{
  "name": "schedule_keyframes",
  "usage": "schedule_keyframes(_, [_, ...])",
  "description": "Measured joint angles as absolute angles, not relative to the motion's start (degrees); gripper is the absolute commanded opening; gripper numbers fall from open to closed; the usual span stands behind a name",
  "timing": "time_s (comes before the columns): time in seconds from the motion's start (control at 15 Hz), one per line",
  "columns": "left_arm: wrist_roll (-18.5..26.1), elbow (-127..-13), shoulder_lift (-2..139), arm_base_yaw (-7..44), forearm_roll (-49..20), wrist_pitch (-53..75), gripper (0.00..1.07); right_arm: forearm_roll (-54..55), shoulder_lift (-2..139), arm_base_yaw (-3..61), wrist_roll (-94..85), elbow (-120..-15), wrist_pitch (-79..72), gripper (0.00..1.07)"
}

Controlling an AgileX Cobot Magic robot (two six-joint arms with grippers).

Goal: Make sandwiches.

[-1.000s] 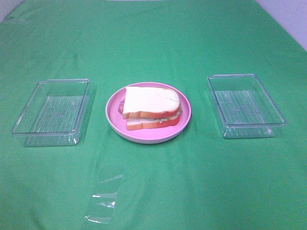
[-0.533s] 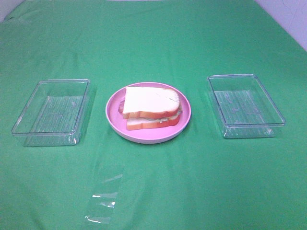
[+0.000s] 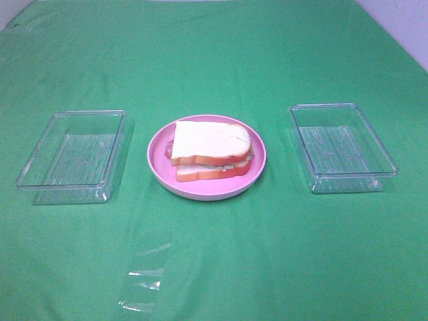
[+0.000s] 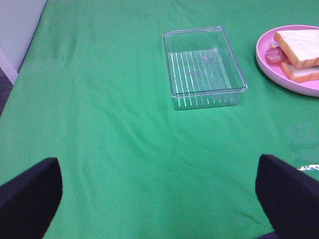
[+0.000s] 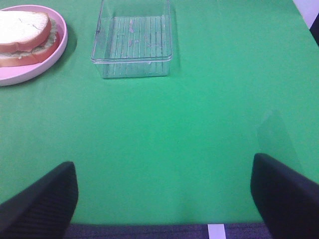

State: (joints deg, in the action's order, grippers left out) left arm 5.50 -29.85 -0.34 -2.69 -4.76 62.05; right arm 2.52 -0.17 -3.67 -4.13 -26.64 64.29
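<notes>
Item: sandwiches, one toy stack, two white slices with orange-red crust, pale green lettuce and a reddish-brown bacon end showing between them; the top slice sits skewed relative to the lower one. Location: on the round pink plate at mid-table, slightly toward the plate's far side. Flanking: left clear tray and right clear tray, both well apart from the plate and holding nothing visible. Nearer the camera, a scrap of clear plastic film lies flat on the green cloth. Left gripper: jaws spread wide, only the two dark fingertips visible at the wrist view's edges, holding nothing, poised over bare cloth short of the left tray. Right gripper: likewise wide apart and empty, short of the right tray. Neither arm appears in the high view. Condition: stack looks assembled; task judged at or near completion. Risks: any further reach toward the plate could nudge the offset top slice and slide it off the filling; a finger descending carelessly could catch a tray rim or drag the loose film. Comparison with earlier high views: no change; plate, stack, trays and film sit exactly as before.
</notes>
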Motion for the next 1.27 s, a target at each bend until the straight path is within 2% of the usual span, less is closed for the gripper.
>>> schedule_keyframes(1.27, [5.5, -29.9, -0.3, -2.7, -4.8, 62.1, 0.98, 2.8, -0.2, -3.7, -4.6, -26.1, 63.2, 0.89])
